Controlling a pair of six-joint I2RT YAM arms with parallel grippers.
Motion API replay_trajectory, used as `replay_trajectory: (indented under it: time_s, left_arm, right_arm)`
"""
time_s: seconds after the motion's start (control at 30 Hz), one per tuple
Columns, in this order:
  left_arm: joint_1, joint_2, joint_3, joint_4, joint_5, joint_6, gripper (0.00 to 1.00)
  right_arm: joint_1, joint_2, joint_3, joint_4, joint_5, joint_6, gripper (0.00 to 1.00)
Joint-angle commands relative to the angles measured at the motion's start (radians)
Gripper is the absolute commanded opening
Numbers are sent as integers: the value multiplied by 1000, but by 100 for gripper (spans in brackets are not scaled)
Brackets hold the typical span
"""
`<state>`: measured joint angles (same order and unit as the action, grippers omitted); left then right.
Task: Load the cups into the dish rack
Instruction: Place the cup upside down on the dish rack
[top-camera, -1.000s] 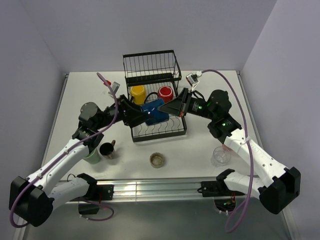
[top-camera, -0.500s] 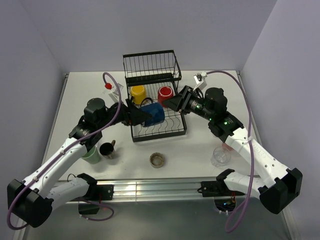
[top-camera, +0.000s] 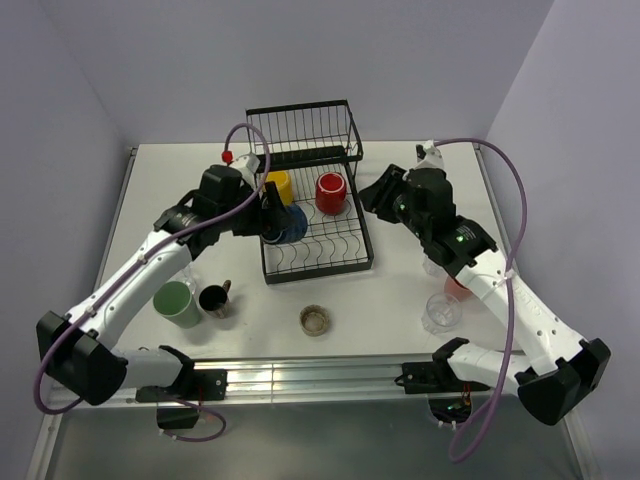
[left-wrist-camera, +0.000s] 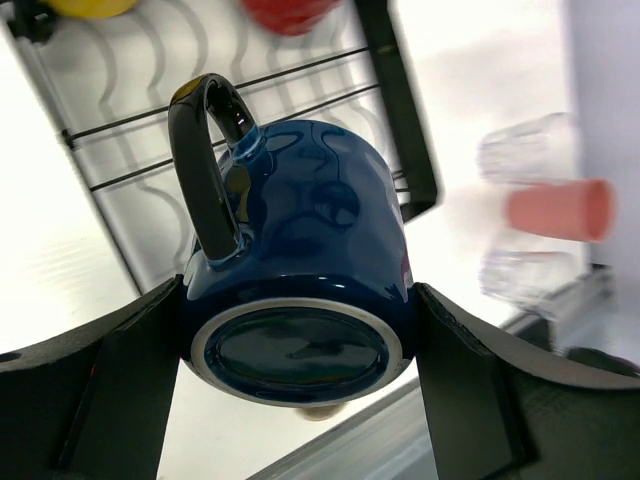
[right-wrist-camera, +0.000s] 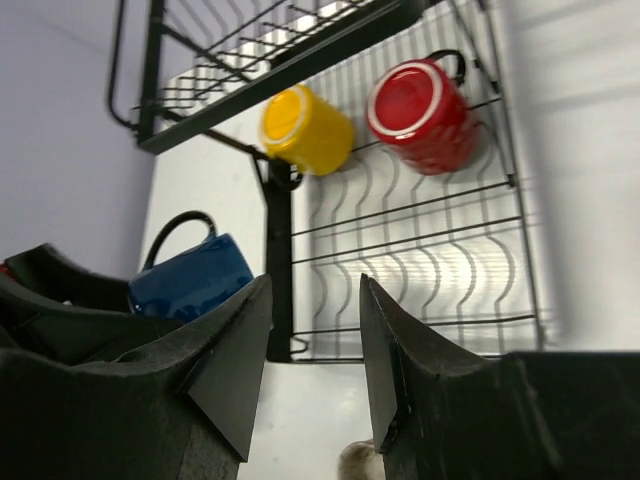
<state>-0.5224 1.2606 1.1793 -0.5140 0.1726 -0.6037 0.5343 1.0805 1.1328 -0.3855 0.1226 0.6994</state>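
The navy mug (top-camera: 287, 222) is pinched between the left jaws, one finger pressed on each side of its body. Its base faces the left wrist camera and its black handle (left-wrist-camera: 205, 165) sticks out to one side. It hangs tilted at the left rim of the dish rack (top-camera: 320, 275), just in front of the yellow mug (top-camera: 276, 186). I cannot tell whether it touches the wires.

The left arm (top-camera: 140, 275) reaches forward and right from its base, with the wrist bent toward the rack. The right arm (top-camera: 500, 290) stretches over the table (top-camera: 390, 290) to the right of the rack. Its jaws are spread with nothing between them, just beside the rack's right edge near the red mug (top-camera: 331, 192).

The yellow and red mugs stand on the wavy dividers, close to the taller basket section (top-camera: 300, 130) at the far end. The near half of the dividers shows bare wire.

On the table near the left arm stand a green tumbler (top-camera: 176, 304) and a black mug (top-camera: 213, 299). A low brownish glass (top-camera: 315, 320) sits in front of the rack. A clear glass (top-camera: 441, 311) and a pink tumbler (top-camera: 455, 287) stand by the right arm, which partly hides the tumbler.
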Motion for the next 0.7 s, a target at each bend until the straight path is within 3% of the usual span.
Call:
replay_trajectory:
  time_s: [0.0, 0.23, 0.67]
  left_arm:
    - [-37, 35, 111, -69, -125, 62, 0]
    - [-103, 155, 166, -107, -231, 64, 0]
    - [-157, 339, 259, -162, -283, 87, 0]
  right_arm:
    - [7, 16, 53, -46, 101, -46, 48]
    - [7, 36, 45, -50, 117, -64, 48]
    - [6, 38, 32, -62, 132, -75, 48]
